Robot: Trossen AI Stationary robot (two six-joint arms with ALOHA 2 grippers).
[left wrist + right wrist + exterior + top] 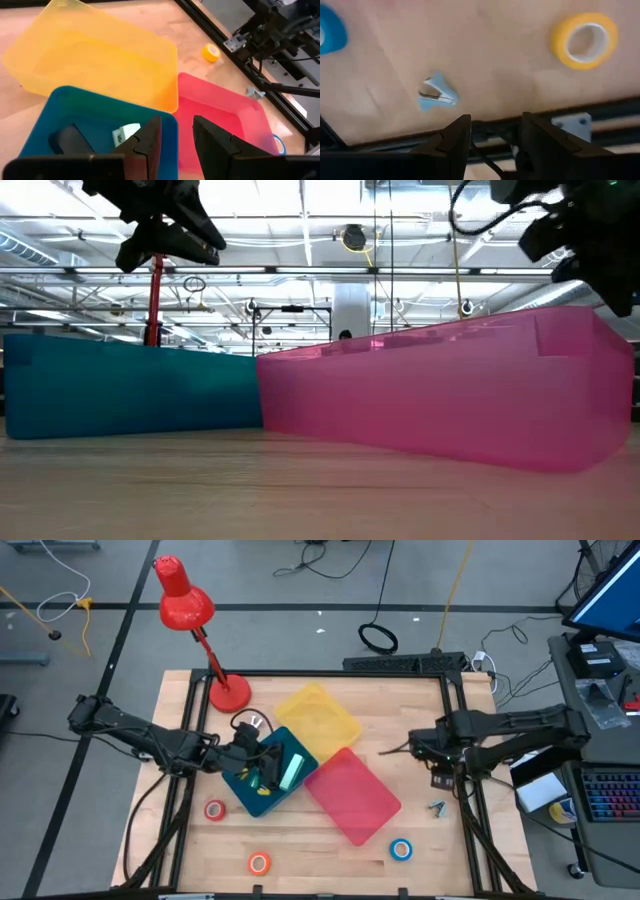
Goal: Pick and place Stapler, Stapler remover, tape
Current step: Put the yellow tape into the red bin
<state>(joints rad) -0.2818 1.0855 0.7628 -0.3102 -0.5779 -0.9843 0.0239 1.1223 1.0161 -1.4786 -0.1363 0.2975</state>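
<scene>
- Dark fingers of left gripper (175, 142) hang narrowly parted and empty over teal tray (243, 788), which already holds a dark stapler-like item (70, 140).
- Right gripper (492, 132) is part open, empty, above stapler remover (436, 93) and yellow tape (584, 40).
- Red (215, 809), orange (259, 862) and blue tape (401, 849) lie loose on the table; pink tray (352, 796) and yellow tray (318, 715) look empty. Judged: early.

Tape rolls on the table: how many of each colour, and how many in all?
Red tape roll: 1
Orange tape roll: 1
Blue tape roll: 1
Yellow tape roll: 1, seen only in the wrist views; in the high view the right arm hides it
Total: 4, all loose on the bare wood, none in a tray
</scene>
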